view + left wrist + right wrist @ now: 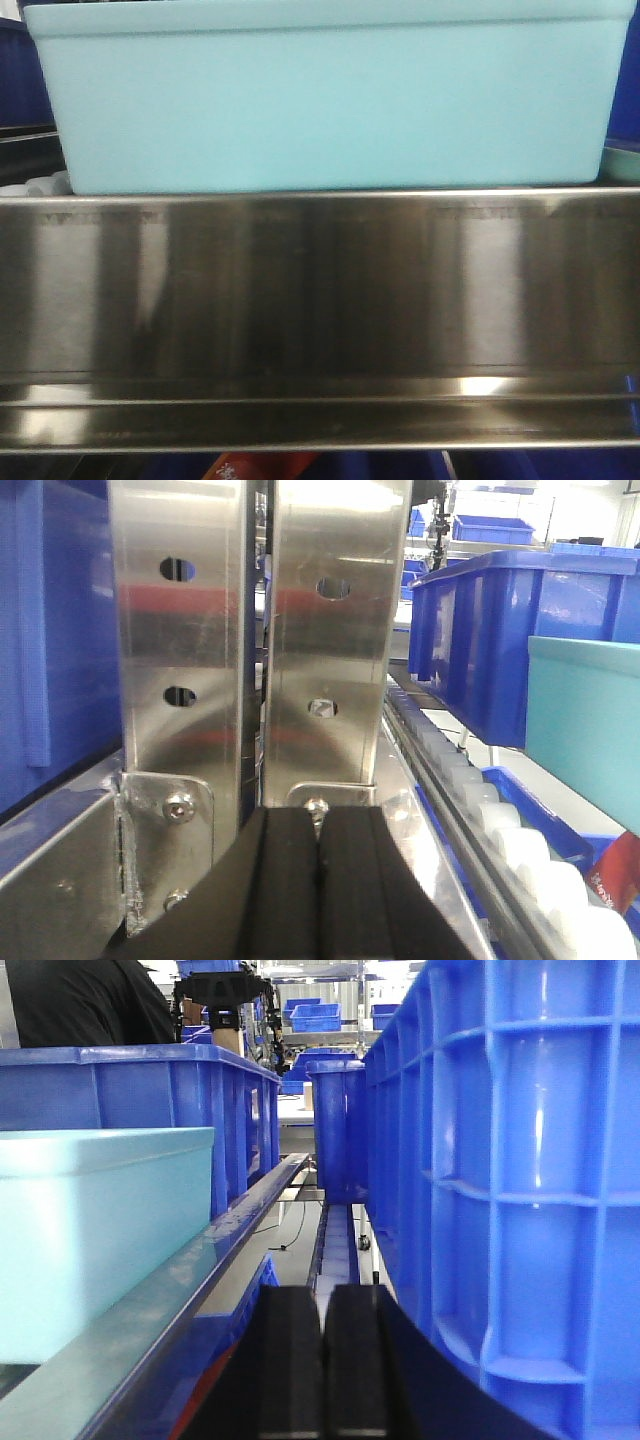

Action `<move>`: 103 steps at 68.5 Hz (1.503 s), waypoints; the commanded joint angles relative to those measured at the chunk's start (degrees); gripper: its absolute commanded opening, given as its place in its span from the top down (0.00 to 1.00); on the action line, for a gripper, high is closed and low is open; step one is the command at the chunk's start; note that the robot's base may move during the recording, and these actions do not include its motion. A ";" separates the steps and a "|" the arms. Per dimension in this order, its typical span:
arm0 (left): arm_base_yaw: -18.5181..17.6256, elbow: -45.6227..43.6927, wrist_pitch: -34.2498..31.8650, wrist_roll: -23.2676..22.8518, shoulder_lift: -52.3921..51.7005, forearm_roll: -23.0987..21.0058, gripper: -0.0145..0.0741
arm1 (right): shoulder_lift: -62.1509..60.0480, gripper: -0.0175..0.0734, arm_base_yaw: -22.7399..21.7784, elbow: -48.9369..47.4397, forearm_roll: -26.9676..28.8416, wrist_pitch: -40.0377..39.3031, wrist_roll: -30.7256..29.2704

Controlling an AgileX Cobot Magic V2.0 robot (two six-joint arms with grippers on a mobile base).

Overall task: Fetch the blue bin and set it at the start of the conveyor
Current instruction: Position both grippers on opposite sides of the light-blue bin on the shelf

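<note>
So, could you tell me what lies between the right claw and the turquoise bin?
In the right wrist view, a steel rail runs between right claw and bin.

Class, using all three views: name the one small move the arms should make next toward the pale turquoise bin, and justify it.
Probably open both grippers. The left gripper and right gripper are shut on nothing, while the blue bin sits untouched on the steel rack between them; shut jaws cannot take its walls.
</note>
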 commanded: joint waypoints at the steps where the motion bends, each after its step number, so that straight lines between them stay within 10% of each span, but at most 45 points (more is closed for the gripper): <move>1: -0.29 -0.20 -0.84 0.06 -0.23 -0.30 0.96 | -0.21 0.99 -0.07 0.00 -0.17 -1.11 -0.53; 58: -0.29 -0.20 -12.19 0.06 -0.23 -0.30 0.96 | -0.21 0.99 -0.05 0.00 0.56 -5.97 -0.53; 72: -0.29 -12.54 1.55 0.06 -0.23 2.14 0.93 | -0.21 0.98 -0.05 -16.36 0.57 11.53 -0.53; 92: -2.63 -28.88 16.66 0.06 5.93 2.06 0.39 | 9.51 0.33 -0.05 -31.75 0.17 21.23 -0.53; 103: -7.44 -31.67 18.79 0.06 9.80 1.94 0.34 | 13.77 0.18 -0.05 -33.04 0.82 20.62 -0.53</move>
